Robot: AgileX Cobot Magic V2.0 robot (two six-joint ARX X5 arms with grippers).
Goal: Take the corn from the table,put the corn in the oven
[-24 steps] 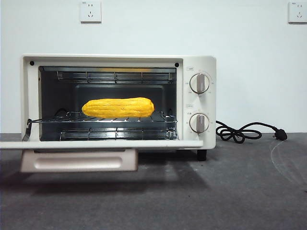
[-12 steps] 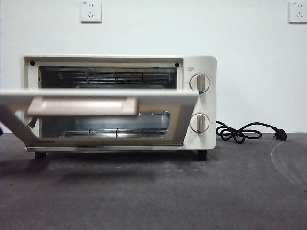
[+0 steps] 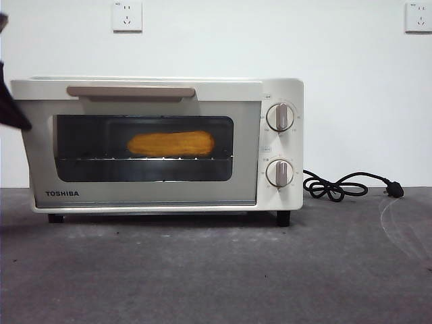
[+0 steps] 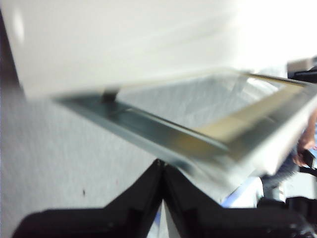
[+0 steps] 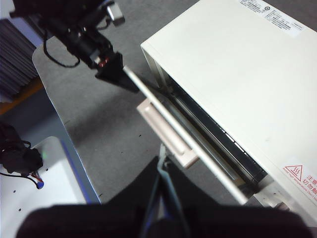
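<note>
Corn [image 3: 171, 143] inside oven [image 3: 155, 145], door up, left claw [image 5: 119, 75] closed at its corner, right claw [image 5: 162, 161] closed above.

The front camera sits low, close to the table [image 3: 270, 270], looking straight at the oven [image 3: 155, 196] door. The right wrist camera looks down on the oven's top and door edge. The left wrist camera is very near that same door, blurry.

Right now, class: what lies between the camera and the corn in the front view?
The oven's nearly shut door: the corn shows dimly through its dark glass window, on the rack.
</note>
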